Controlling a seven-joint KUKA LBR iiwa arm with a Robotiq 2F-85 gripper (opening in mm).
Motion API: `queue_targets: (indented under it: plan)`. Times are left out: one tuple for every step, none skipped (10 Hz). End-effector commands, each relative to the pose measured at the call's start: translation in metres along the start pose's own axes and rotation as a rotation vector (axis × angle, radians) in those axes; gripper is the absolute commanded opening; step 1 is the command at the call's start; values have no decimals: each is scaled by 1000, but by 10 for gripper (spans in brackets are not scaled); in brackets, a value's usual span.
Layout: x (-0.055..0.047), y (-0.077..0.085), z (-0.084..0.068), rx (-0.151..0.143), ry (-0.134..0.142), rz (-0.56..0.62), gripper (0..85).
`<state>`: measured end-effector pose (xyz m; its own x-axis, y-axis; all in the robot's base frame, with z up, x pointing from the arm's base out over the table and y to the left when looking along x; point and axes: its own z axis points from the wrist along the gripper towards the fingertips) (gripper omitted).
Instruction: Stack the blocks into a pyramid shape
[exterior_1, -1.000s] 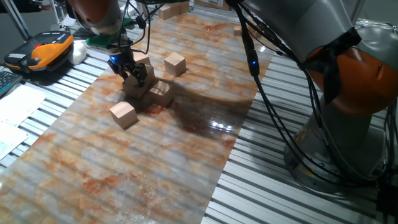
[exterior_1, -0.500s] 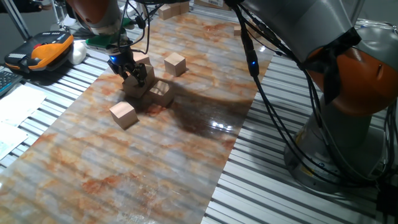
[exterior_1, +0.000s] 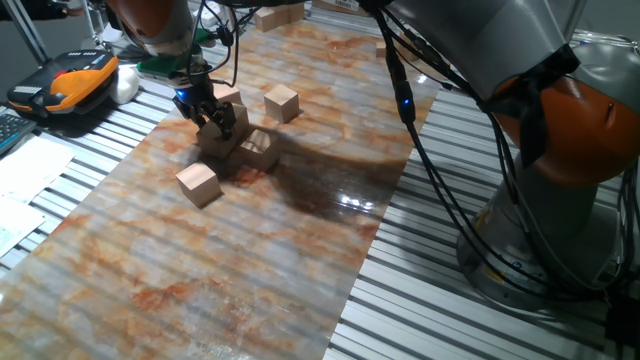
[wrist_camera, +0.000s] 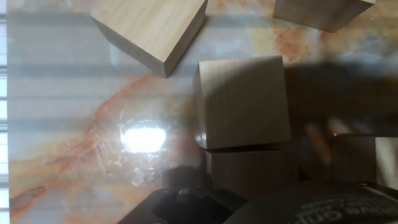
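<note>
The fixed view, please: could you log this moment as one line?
phase: stacking | gripper: low over clustered light-tan wooden cubes, grip unclear | loose cubes: one nearer camera, one beyond | surface: marbled table

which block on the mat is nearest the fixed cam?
The lone block sitting apart, in front of the cluster under the end effector. The other free block lies beyond the cluster, farther from the camera.
</note>
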<state>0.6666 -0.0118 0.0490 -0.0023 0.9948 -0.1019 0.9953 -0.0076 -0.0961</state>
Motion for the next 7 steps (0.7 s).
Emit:
queue_targets:
  plan:
    - [0, 0, 1, 1, -1, 0, 0]
    - [-1, 0, 1, 2, -4, -4, 0]
    - [-1, 0, 0, 2, -6, -8, 0]
    - [-1, 0, 0, 0, -5, -11, 0]
    - [-2, 0, 0, -2, -6, -16, 0]
    - [-2, 1, 0, -3, -7, -20, 0]
    - [-3, 1, 0, -4, -6, -22, 0]
